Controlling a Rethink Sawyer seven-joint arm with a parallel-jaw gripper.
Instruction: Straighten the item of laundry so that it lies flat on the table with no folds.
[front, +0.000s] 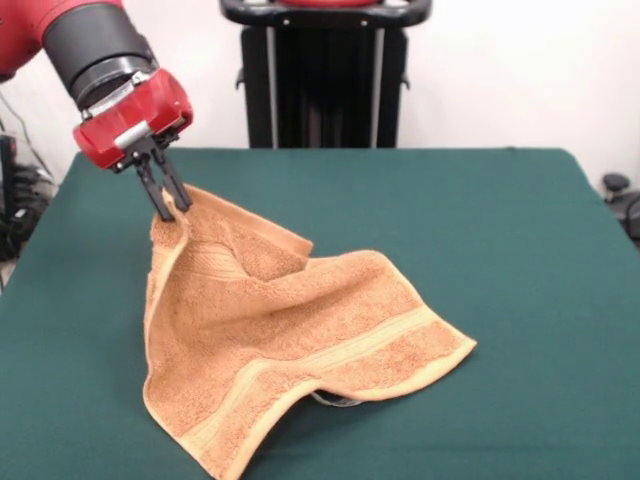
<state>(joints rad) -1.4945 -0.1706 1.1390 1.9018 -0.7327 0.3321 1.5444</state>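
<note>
Pinching one corner of one towel (290, 340), one end effector (172, 208), two fingers clenched, above one table (500, 250).

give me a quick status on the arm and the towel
Tool shut on towel at one corner, that corner lifted. Rest of towel on the table, rumpled, a fold near the top, not flat yet. Nothing in the way.

Orange-tan towel (290, 340) rumpled on green table (500, 270), one corner lifted.
</note>
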